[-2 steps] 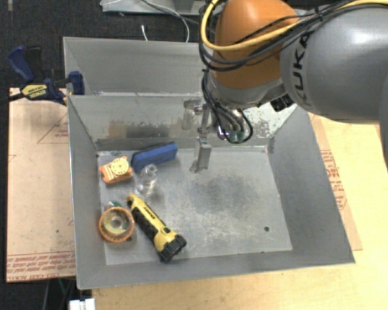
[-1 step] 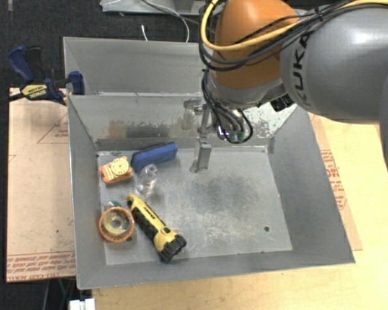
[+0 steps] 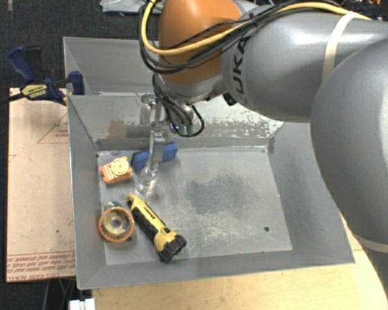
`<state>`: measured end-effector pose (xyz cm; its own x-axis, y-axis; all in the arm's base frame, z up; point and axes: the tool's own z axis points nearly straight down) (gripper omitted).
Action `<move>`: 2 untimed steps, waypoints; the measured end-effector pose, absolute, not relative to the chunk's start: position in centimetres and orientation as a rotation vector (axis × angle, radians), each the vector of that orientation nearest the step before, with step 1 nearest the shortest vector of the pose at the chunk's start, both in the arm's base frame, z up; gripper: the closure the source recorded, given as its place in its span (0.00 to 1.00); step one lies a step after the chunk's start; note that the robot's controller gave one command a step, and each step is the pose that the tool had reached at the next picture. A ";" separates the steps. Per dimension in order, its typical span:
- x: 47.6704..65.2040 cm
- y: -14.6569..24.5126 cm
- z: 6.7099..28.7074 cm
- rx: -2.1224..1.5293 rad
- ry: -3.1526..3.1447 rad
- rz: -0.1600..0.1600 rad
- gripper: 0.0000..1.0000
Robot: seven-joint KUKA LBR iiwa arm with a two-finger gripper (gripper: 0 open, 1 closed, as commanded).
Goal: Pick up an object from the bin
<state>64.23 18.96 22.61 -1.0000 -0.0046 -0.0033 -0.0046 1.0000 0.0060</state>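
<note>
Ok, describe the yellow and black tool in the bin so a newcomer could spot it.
Look at the grey metal bin, the front left of its floor. Below the hand lies a yellow and black tool. Unlike the round orange ring beside it and the small orange box farther back, it is long and slim.

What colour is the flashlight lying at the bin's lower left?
The flashlight is yellow with black trim, in the camera view.
</note>
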 end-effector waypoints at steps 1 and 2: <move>63.2 16.3 19.4 -0.139 3.132 -0.001 0.00; 64.2 22.8 16.3 -0.175 3.128 0.011 0.00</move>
<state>64.16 22.82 16.34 -0.9937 -0.1115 -0.0087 -0.1115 0.9937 0.0066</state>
